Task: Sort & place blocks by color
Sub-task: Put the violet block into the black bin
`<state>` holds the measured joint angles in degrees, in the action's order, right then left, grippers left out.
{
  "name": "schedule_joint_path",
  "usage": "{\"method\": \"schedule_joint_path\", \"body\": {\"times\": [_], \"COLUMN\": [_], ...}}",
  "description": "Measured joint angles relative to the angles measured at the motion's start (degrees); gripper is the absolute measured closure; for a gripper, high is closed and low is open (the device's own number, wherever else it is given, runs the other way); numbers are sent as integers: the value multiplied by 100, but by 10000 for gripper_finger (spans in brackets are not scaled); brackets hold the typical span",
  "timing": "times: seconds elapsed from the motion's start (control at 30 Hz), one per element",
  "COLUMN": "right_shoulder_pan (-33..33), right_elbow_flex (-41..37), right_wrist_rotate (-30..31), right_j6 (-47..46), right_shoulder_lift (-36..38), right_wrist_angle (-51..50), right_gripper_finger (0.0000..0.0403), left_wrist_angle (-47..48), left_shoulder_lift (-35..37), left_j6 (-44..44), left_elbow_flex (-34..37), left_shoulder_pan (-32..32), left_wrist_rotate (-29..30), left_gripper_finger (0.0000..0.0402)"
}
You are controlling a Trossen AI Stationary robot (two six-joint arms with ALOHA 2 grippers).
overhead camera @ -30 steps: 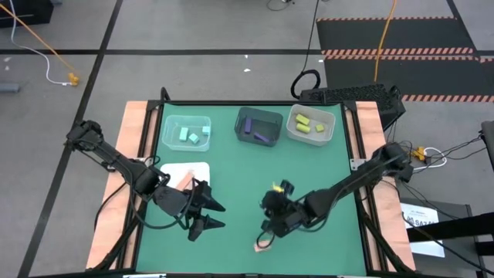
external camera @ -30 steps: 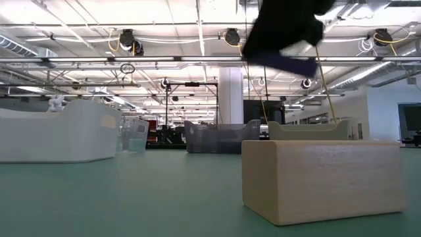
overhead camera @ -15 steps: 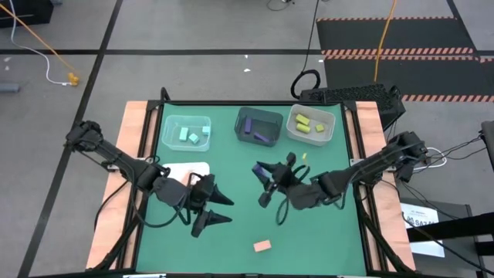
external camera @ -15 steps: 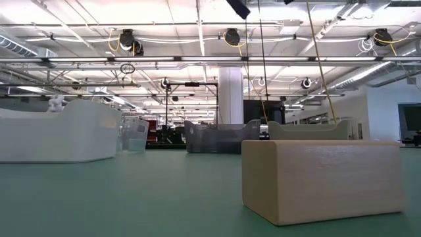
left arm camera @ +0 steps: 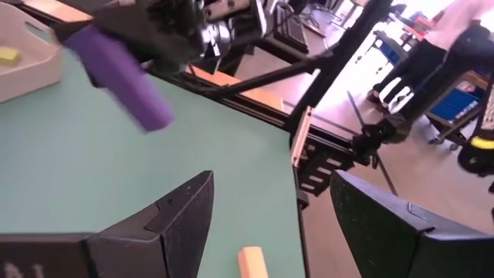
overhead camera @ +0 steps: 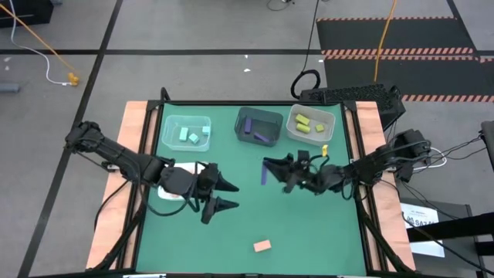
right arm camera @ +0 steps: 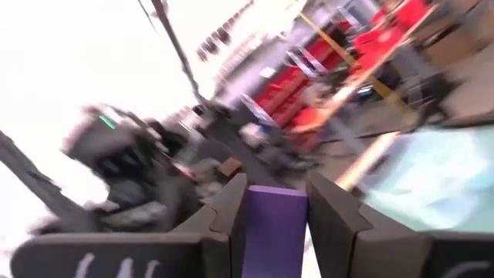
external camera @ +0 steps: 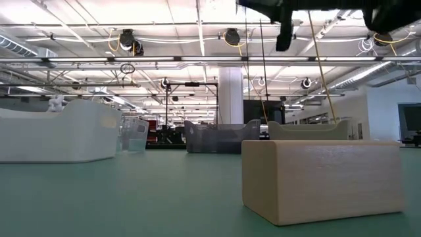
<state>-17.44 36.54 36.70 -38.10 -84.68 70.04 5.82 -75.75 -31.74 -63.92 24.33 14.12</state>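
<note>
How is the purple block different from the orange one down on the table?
The purple block is held up off the mat by the right gripper; the salmon-orange block lies loose near the front edge, untouched. The purple one looks like a longer bar, the orange one shorter. Both are small plain toy pieces.

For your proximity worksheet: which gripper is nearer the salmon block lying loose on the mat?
Left. The left gripper, open, hovers just up-left of the salmon block. The right gripper, shut on a purple block, sits farther away toward the bins.
</note>
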Motion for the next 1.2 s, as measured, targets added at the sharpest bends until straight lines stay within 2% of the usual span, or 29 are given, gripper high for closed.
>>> {"method": "schedule_joint_path", "body": {"times": [0.23,0.37,0.53,0.7,0.77,0.97,1.07,1.2], "right_shoulder_pan": [300,464,719,1072,1228,1685,1840,1943], "right_elbow_flex": [-1021,-1129,-1074,-1074,-1074,-1074,-1071,-1068], "right_wrist_rotate": [-791,-1231,-1773,-2480,-2768,-3369,-3703,-3845], "right_j6": [-1563,-1855,-1692,-1501,-1339,-719,-385,188], "right_shoulder_lift": [2,87,153,225,259,438,570,732], "right_wrist_angle": [1853,1919,1952,1959,1970,1951,1740,1252], "right_gripper_finger": [314,314,314,314,314,314,314,314], "left_wrist_angle": [-3,-108,-487,-901,-1227,-2141,-2593,-2903], "left_shoulder_lift": [0,0,0,-5,-131,-709,-993,-1235], "left_j6": [-136,84,490,615,713,1209,1175,1053], "left_elbow_flex": [0,0,0,0,-4,-2,0,0], "left_shoulder_pan": [-233,-272,-309,-518,-663,-1009,-1174,-1369], "left_wrist_rotate": [-1,4,68,851,990,841,787,729], "left_gripper_finger": [144,144,144,144,144,144,144,144]}}
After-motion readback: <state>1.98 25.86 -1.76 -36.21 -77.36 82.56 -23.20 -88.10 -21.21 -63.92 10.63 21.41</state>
